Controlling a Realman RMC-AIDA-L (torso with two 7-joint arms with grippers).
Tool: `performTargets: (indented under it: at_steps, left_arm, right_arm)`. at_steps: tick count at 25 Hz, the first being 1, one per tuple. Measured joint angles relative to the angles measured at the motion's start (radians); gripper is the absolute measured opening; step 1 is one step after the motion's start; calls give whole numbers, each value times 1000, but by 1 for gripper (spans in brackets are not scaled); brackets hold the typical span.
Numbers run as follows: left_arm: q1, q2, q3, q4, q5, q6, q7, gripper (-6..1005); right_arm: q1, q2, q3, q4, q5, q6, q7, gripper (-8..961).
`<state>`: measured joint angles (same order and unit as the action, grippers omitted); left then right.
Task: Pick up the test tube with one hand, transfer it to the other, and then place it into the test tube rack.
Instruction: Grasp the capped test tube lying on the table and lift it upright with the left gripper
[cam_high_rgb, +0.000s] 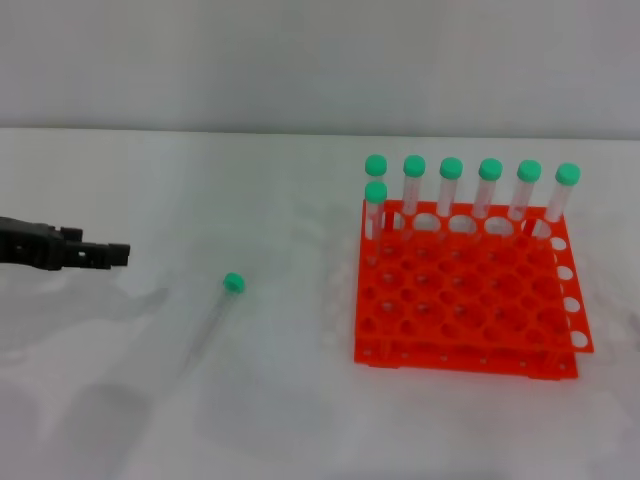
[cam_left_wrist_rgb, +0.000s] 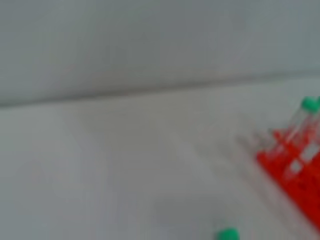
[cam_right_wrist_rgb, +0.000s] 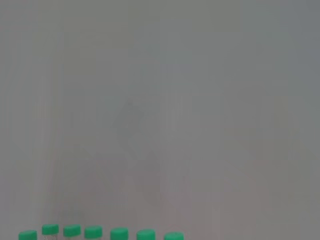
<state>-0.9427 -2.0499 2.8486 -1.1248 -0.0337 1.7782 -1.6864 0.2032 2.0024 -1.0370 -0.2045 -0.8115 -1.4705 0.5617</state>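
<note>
So the left gripper (cam_high_rgb: 118, 254) hovers low over the table (cam_high_rgb: 200, 420), well left of the test tube (cam_high_rgb: 212, 318) — its jaws are wide apart. That tube lies flat, green cap (cam_high_rgb: 233, 283) pointing away, left of the orange rack (cam_high_rgb: 462, 300). It looks light, stiff and slippery — best pinched mid-body.

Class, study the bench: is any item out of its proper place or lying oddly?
Yes. One test tube lies flat on the table left of the orange rack, while seven capped tubes stand upright in it. The left gripper hovers nearby, not touching it.
</note>
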Motion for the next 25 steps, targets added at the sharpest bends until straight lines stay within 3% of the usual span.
performTargets:
  at_steps: [7,12,25]
  left_arm:
    - [-156,19,1,27,239,-9,-104,891]
    - [-250,21,1,121,399,-30,-206,890]
    - [-317,23,2,416,658,-224,-483,890]
  right_arm:
    - [-1,-2,0,-1,0,5,-11,798]
    - [-3,-5,0,-3,0,-2,-15,798]
    - [-18,-3,2,-2,0,-3,-18,798]
